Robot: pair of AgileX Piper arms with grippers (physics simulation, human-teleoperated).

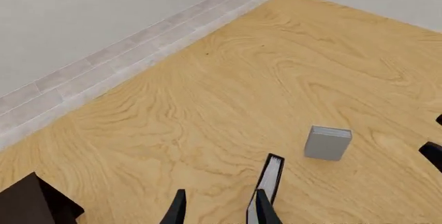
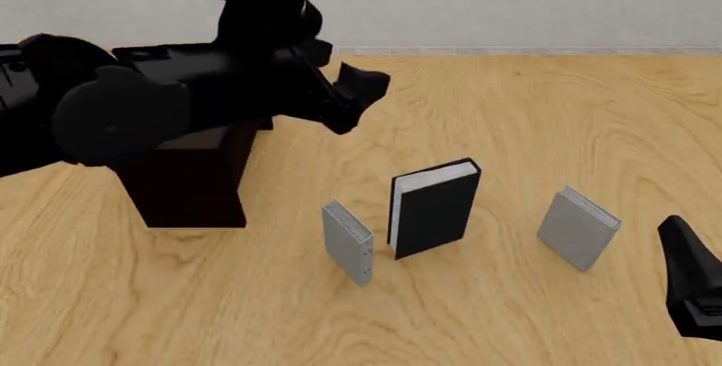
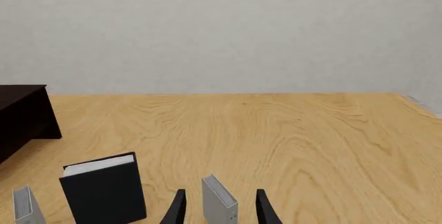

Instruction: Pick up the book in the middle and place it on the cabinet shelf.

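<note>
Front view: the tall black hardcover book with white page edges (image 2: 434,208) is standing upright on the light wooden table (image 2: 508,112), below and ahead of the left gripper (image 2: 358,94), whose fingers are hanging apart and holding nothing. The dark brown boxy wooden cabinet (image 2: 186,176) is sitting beneath that arm. Two small grey books (image 2: 347,241) (image 2: 577,227) are flanking the black one. The right gripper (image 3: 219,208), fingers spread, is hanging just short of the nearer grey book.

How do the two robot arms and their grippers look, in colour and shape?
Both arms are matte black with no visible markings or cables. The left arm has bulky rounded joints and angular housings. The left gripper and right gripper each end in two thin, flat, tapering black fingers.
</note>
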